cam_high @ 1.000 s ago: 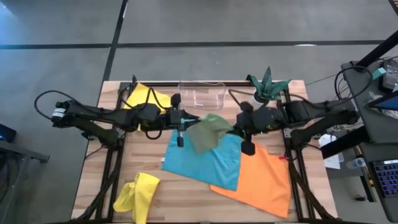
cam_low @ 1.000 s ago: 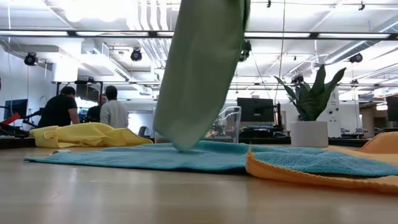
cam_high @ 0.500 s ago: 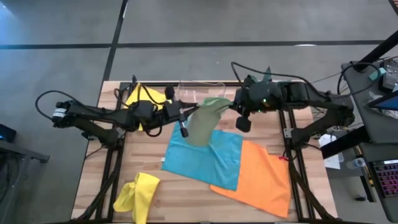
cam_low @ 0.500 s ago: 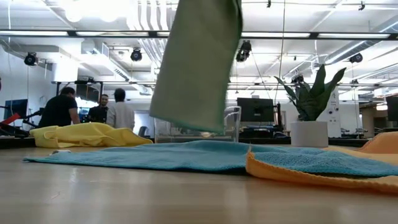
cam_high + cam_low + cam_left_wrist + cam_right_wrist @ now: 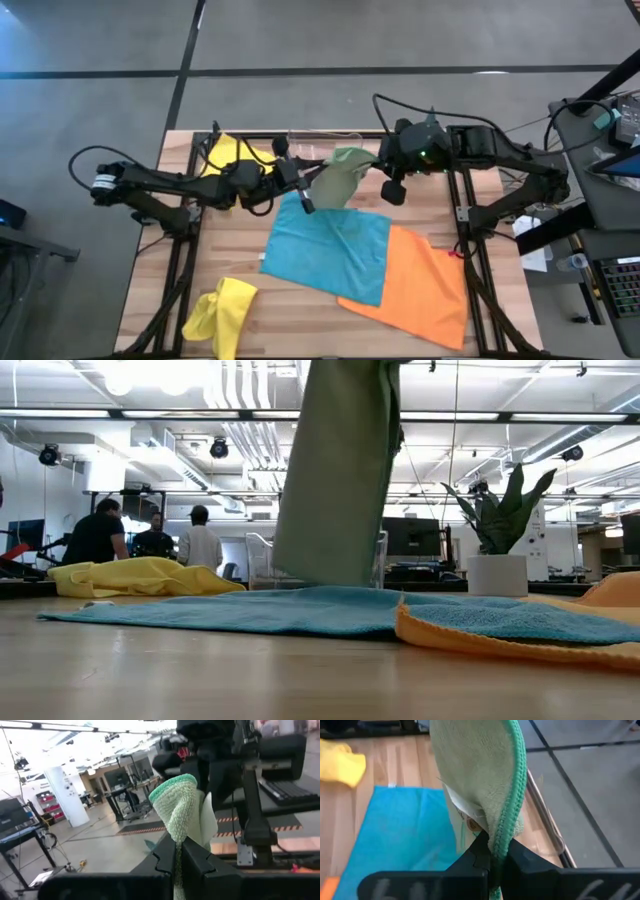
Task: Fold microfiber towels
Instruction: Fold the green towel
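Note:
A sage green microfiber towel hangs in the air over the far edge of a turquoise towel, strung between both grippers. My left gripper is shut on its left end and my right gripper on its right end. In the low view the green towel drops as a flat sheet; its lower edge reaches about the turquoise towel's level, and I cannot tell whether they touch. An orange towel lies flat, overlapping the turquoise one's right side. My left gripper pinches the green towel between its two fingers at a bunched fold by the hemmed edge, several layers together. The fingers come roughly level from the table's left. The cloth stands up past the fingertips and the rest hangs below. My right gripper pinches the towel's stitched green hem between its two fingers, which slant down from the table's right. The hem runs up and away from the fingertips, and the sheet hangs from it above the turquoise towel.
A yellow towel lies crumpled at the far left and another at the near left. A clear plastic tray stands at the far edge behind the green towel. A plant in a white pot stands at the far right. People stand in the room beyond.
Both grippers have carried the green towel toward the table's far edge, the right one also rising and the left one tipping up. The towel's lower corner, which rested on the turquoise towel, has come off it, and the sheet now hangs flatter with a level lower edge.

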You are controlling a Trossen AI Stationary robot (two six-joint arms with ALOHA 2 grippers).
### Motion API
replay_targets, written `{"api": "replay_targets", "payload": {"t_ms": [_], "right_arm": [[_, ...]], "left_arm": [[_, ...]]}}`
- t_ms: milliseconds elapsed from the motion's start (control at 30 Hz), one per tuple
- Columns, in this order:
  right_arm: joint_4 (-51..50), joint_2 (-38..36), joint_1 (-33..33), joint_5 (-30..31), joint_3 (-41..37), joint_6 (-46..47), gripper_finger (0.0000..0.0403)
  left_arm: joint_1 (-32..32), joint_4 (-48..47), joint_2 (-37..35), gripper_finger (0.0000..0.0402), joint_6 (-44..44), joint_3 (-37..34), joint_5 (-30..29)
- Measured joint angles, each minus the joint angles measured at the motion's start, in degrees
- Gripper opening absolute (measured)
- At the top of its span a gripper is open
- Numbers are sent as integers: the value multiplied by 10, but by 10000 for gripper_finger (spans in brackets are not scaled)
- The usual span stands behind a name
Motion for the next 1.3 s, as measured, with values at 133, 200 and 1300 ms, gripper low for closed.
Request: {"api": "replay_targets", "payload": {"t_ms": [133, 200, 1300], "right_arm": [[-8, -3, -1, 10, 0, -1, 8], [-8, -5, -5, 15, 0, -4, 8], [-59, -13, 110, 1, 0, 89, 8]], "left_arm": [[2, 23, 13, 0, 14, 0, -21], [2, 49, 15, 0, 26, 0, -26], [-154, 71, 12, 0, 71, 0, -145]]}}
